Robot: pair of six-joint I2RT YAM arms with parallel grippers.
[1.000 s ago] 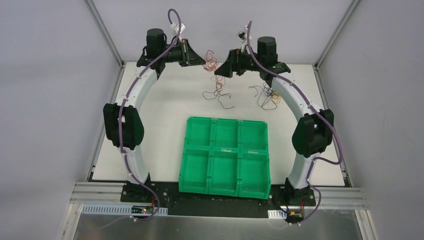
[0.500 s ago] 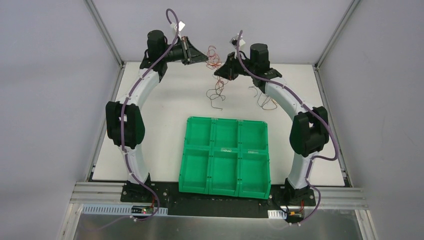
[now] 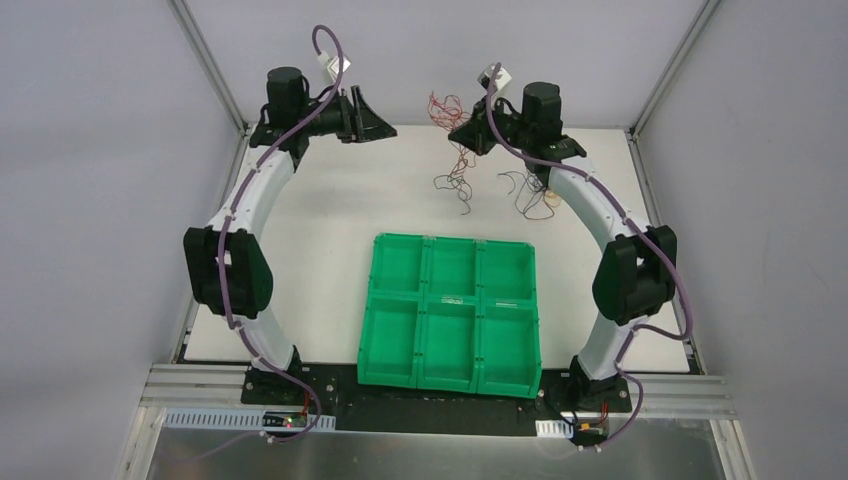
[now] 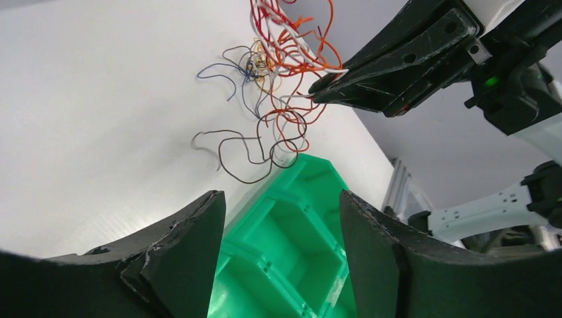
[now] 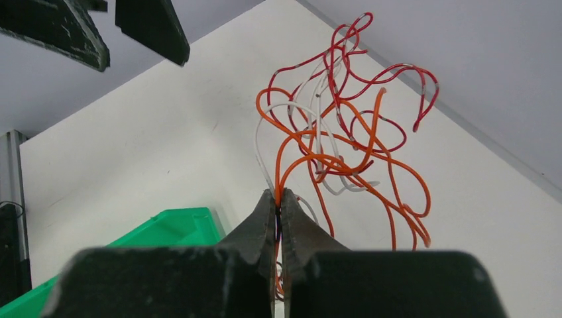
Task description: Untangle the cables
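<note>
- Our left gripper has just let go and swung clear, and its jaws stand apart, empty.
- Our right gripper has snapped its jaws tight on the cables, so it alone carries the tangle, which looks unparted.
- The bundle hangs above the surface, beyond the green tray's far edge, with dark strands trailing below the jaws.

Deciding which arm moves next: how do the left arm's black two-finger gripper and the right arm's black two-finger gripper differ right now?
The left gripper stands open with nothing between its jaws; the right gripper is shut on the tangle of thin red, orange and white wires. The left gripper is clear of that tangle; the right gripper holds it up. Both are black, raised over the white table's far end, facing each other.
</note>
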